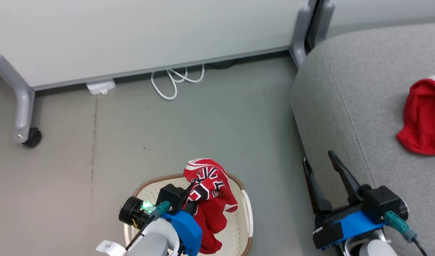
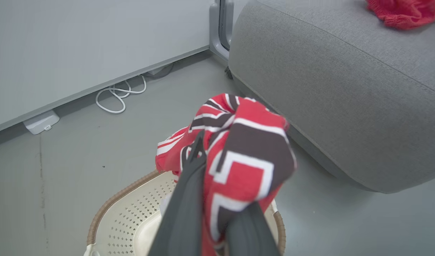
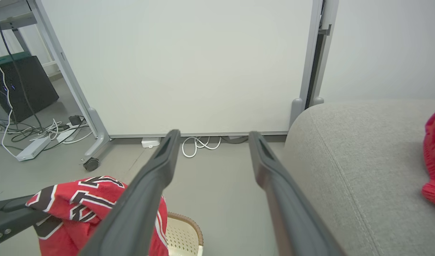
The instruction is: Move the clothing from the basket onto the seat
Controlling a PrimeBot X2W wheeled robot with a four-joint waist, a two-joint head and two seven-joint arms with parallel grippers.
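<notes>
My left gripper is shut on a red jersey with black-and-white numerals and holds it lifted above the cream basket. In the left wrist view the jersey drapes over the left gripper and hides one fingertip, with the basket below. The grey seat is to the right, and a red garment with white trim lies on it. My right gripper stands open and empty over the seat's near corner. The right wrist view also shows the right gripper and the jersey.
A pale partition panel on a grey wheeled frame stands behind the basket, with a caster at the left. A white coiled cable and a small white box lie at its foot. Grey floor lies between the basket and the panel.
</notes>
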